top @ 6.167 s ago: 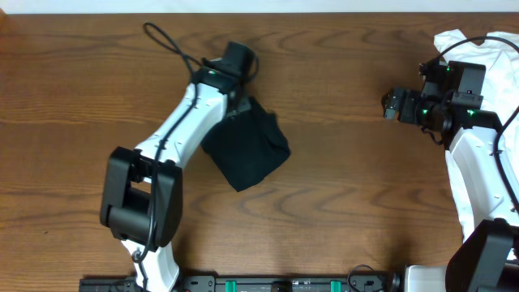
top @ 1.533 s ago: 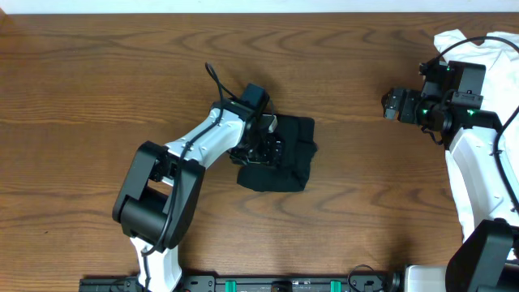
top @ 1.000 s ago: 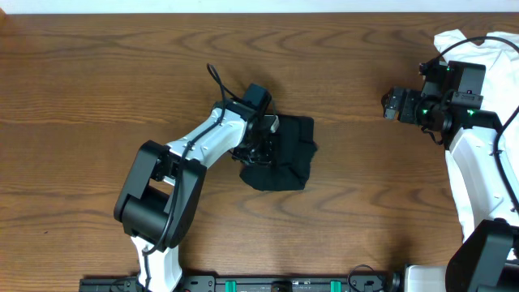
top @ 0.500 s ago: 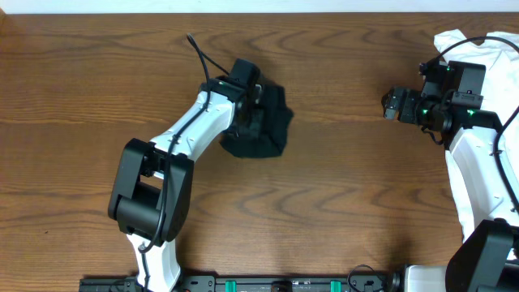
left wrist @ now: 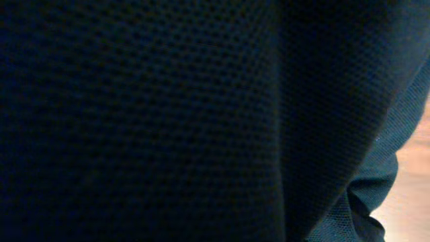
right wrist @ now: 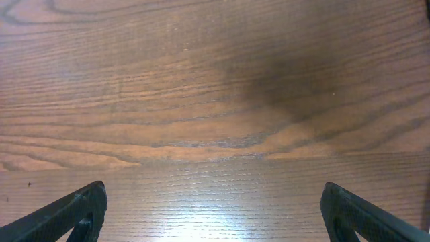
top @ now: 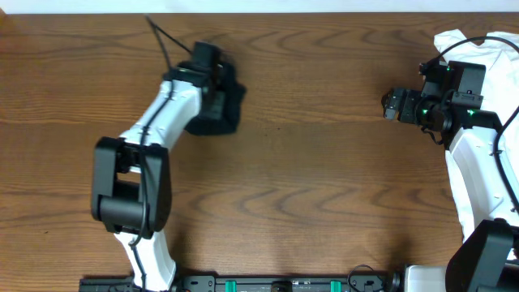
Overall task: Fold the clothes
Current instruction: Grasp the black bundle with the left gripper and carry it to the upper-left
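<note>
the black shirt [top: 220, 112] has slid toward the table's [top: 324, 203] far edge with the left gripper [top: 212, 79], whose jaws are buried in the fabric, closed on it; the right gripper [top: 392, 105] gapes empty by a white shirt [top: 454, 40].

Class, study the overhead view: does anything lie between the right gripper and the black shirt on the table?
Nothing visible does. Only bare brown wooden table lies between the right gripper and the crumpled black mesh-fabric shirt.
</note>
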Action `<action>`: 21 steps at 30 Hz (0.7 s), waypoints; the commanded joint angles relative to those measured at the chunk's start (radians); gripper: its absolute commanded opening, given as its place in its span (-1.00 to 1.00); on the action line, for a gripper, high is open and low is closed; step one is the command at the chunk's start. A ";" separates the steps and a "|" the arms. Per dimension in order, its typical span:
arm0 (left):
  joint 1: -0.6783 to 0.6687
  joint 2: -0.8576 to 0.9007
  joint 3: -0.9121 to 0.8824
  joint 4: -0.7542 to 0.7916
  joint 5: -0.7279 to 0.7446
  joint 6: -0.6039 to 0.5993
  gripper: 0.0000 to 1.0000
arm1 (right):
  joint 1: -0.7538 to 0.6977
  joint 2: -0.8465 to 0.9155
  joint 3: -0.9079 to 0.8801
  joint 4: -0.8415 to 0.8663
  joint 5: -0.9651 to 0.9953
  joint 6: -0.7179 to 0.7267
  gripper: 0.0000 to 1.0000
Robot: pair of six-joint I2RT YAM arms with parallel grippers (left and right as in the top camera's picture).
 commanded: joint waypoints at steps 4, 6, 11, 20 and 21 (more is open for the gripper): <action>0.136 -0.027 0.026 0.084 -0.043 0.142 -0.88 | -0.002 0.007 -0.001 0.000 0.003 0.009 0.99; 0.185 -0.018 0.026 0.110 -0.043 0.142 -0.88 | -0.002 0.007 -0.001 0.000 0.003 0.009 0.98; 0.283 0.037 0.026 0.155 -0.042 0.141 -0.88 | -0.002 0.007 -0.001 0.000 0.003 0.009 0.98; 0.436 0.145 0.026 0.187 -0.035 0.021 -0.19 | -0.002 0.007 -0.001 0.000 0.003 0.009 0.98; 0.449 0.146 0.026 0.185 -0.035 -0.009 0.24 | -0.002 0.007 -0.001 0.000 0.003 0.009 0.99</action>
